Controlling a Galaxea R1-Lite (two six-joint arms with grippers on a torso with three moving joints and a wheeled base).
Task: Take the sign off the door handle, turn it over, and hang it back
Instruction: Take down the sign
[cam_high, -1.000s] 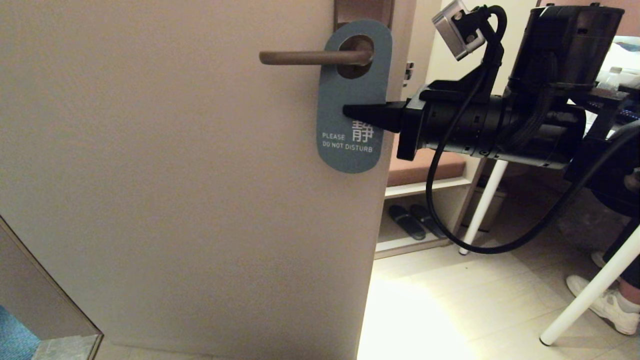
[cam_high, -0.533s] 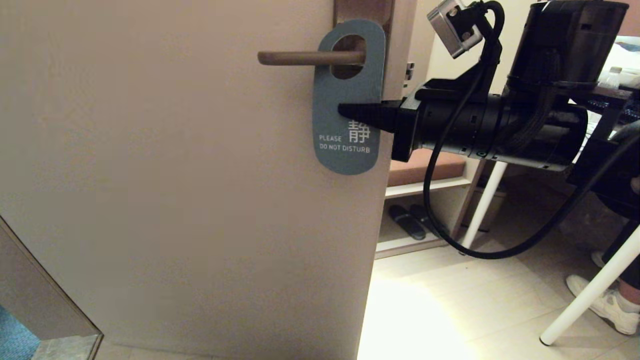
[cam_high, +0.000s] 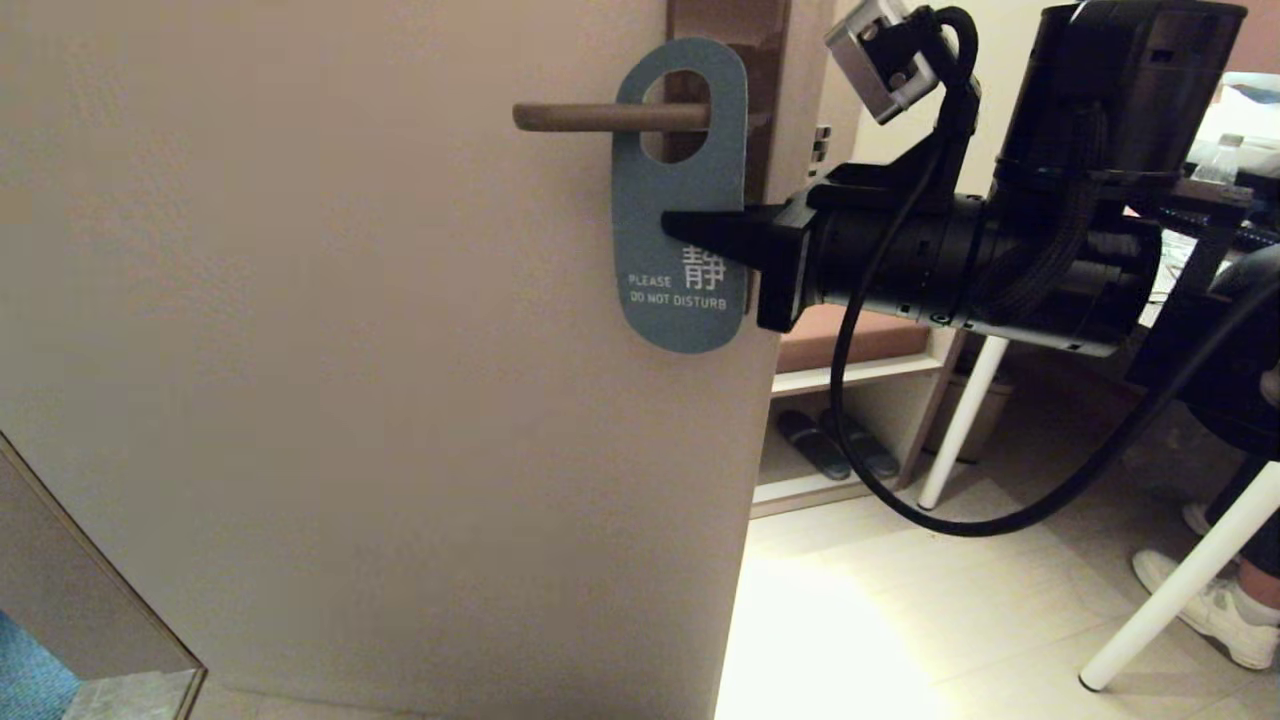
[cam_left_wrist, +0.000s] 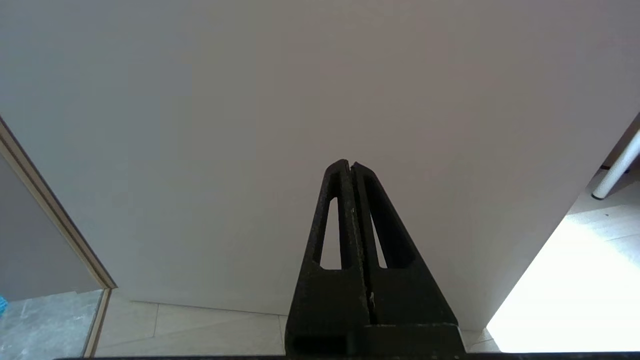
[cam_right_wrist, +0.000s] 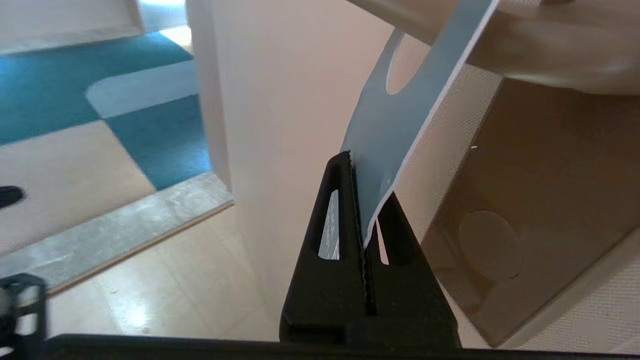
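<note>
The sign (cam_high: 675, 230) shows its slate-blue "PLEASE DO NOT DISTURB" side. Its big hole is round the door handle (cam_high: 600, 117), a slim brown lever on a brown backplate (cam_high: 735, 25), and it sits partway along the lever, away from the backplate. My right gripper (cam_high: 672, 224) reaches in from the right and is shut on the sign's middle. In the right wrist view the sign (cam_right_wrist: 400, 115) runs up from between the shut gripper (cam_right_wrist: 367, 200). My left gripper (cam_left_wrist: 350, 165) is shut and empty, low before the door, out of the head view.
The pale door (cam_high: 350, 350) fills the left. Right of its edge are a shelf with dark slippers (cam_high: 830, 440), white table legs (cam_high: 1180, 590) and a person's white shoe (cam_high: 1215, 610). A door frame edge (cam_high: 90, 570) stands at lower left.
My right gripper has moved left with the sign, sliding its hole along the lever away from the backplate toward the lever's free end. The left arm has not moved.
</note>
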